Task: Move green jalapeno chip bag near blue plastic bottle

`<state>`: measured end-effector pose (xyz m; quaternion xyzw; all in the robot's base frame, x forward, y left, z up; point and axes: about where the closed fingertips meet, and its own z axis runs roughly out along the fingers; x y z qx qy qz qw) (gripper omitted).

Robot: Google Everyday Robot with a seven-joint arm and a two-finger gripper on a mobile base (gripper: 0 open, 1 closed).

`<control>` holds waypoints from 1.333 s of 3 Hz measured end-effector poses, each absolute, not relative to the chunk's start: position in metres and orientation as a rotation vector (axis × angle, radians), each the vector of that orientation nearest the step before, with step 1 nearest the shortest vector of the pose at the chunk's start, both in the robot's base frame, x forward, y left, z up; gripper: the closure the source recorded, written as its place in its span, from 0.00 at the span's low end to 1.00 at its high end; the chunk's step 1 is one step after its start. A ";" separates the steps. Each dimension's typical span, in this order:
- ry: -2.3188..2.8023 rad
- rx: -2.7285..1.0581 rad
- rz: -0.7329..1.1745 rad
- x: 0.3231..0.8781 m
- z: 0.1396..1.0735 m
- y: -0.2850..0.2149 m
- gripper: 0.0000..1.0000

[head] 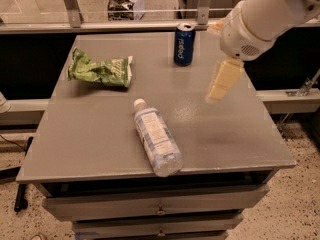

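The green jalapeno chip bag [100,70] lies crumpled at the table's back left. The blue plastic bottle [156,137] lies on its side near the front middle, with its white cap toward the bag and its base at the front edge. My gripper [219,88] hangs from the white arm [262,14] above the right half of the table. It is to the right of the bottle, far from the bag, and holds nothing that I can see.
A dark blue Pepsi can [184,45] stands upright at the back middle of the grey table [90,139], just left of the arm. Drawers sit under the tabletop. A rail and glass panel run behind the table.
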<state>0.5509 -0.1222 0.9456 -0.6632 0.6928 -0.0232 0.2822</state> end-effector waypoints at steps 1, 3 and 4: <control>1.772 -1.765 0.001 0.598 0.921 -0.079 0.00; 1.756 -1.718 -0.021 0.607 0.924 -0.075 0.00; 1.710 -1.636 -0.022 0.649 0.922 -0.053 0.00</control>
